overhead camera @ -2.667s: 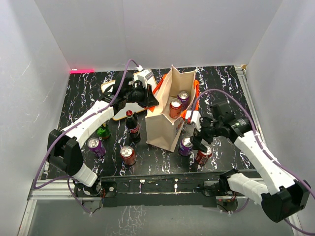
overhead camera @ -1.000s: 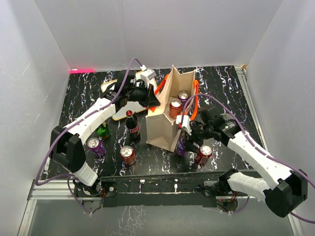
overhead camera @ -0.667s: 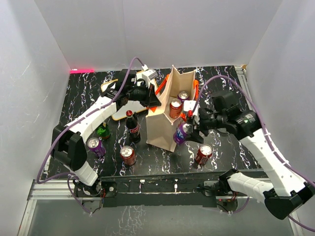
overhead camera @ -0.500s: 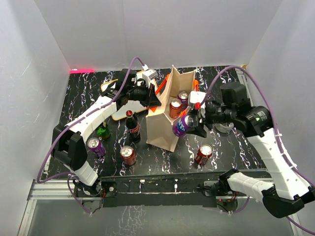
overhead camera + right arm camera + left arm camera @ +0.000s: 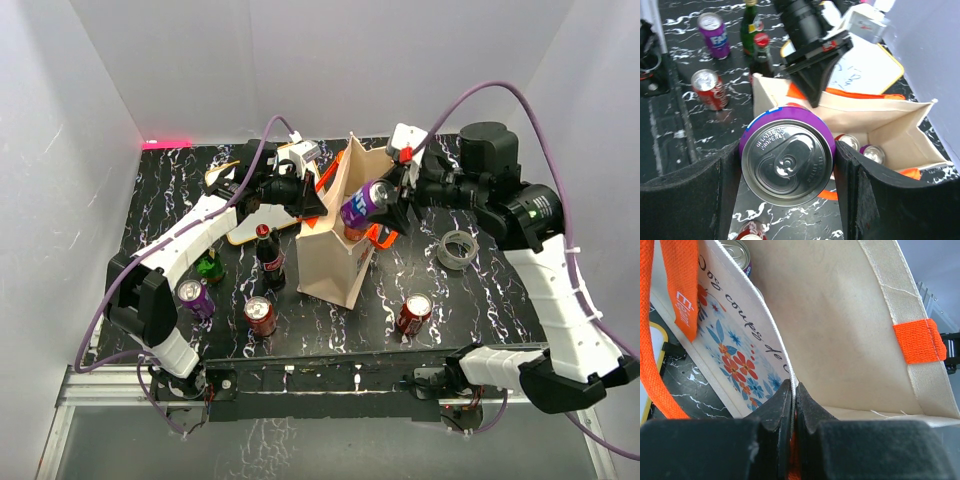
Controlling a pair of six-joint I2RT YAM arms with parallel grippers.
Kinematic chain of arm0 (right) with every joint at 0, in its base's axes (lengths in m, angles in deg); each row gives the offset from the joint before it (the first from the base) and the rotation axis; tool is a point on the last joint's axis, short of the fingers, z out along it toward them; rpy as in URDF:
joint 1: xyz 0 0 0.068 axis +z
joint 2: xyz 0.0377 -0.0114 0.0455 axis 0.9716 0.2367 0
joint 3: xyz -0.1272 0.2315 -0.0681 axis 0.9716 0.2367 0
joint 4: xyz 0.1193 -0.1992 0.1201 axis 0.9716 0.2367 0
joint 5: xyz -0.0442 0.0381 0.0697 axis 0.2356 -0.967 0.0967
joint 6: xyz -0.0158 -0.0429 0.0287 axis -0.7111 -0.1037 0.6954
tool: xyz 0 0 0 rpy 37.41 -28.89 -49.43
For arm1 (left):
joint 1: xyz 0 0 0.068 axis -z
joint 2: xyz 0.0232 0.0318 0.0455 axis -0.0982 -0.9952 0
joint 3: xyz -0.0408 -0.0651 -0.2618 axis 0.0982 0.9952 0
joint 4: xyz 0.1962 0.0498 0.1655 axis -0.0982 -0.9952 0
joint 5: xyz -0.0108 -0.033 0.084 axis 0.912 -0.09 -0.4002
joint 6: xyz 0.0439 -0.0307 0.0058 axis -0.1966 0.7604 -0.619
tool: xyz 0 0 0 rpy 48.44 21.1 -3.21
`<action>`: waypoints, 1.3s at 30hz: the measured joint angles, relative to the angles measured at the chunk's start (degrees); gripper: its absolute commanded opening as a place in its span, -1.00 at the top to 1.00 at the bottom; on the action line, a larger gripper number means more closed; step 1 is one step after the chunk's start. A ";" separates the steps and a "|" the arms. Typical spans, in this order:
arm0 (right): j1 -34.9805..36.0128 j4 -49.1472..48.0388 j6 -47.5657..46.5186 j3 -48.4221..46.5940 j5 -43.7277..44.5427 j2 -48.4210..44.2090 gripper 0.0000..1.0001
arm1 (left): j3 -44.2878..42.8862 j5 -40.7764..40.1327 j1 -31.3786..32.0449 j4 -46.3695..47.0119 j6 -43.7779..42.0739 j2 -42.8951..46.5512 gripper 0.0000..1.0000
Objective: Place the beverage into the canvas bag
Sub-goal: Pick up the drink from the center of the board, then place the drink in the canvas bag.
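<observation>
The canvas bag (image 5: 333,255) stands open at mid-table, beige with orange handles (image 5: 654,365). My left gripper (image 5: 312,205) is shut on its left rim, the cloth edge pinched between the jaws (image 5: 793,390). My right gripper (image 5: 372,203) is shut on a purple beverage can (image 5: 360,206), held tilted in the air just above the bag's mouth. In the right wrist view the can's silver top (image 5: 787,161) fills the space between both fingers, with the bag (image 5: 885,125) behind it, above and to the right. Two cans, one red (image 5: 849,142) and one purple (image 5: 873,153), sit inside it.
On the table stand a red can (image 5: 413,313) and a tape roll (image 5: 456,248) right of the bag. To the left are a red can (image 5: 260,315), a purple can (image 5: 195,297), a cola bottle (image 5: 268,255), a green bottle (image 5: 210,266) and a white board (image 5: 248,222).
My right arm closed on the purple can beside the bag's front, lifted it and carried it up and back over the bag's mouth. The left gripper kept its hold on the rim.
</observation>
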 measured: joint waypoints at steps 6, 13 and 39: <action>-0.15 -5.22 2.84 0.46 7.65 3.06 0.85 | 0.00 -0.07 0.00 0.04 -0.02 0.04 1.00; -0.33 -9.64 3.58 7.96 14.95 4.24 0.84 | 0.02 -0.17 0.02 0.07 0.22 0.17 1.00; -0.35 -13.42 5.90 16.92 21.42 13.16 0.84 | 1.40 -0.87 0.04 1.36 0.26 1.11 1.00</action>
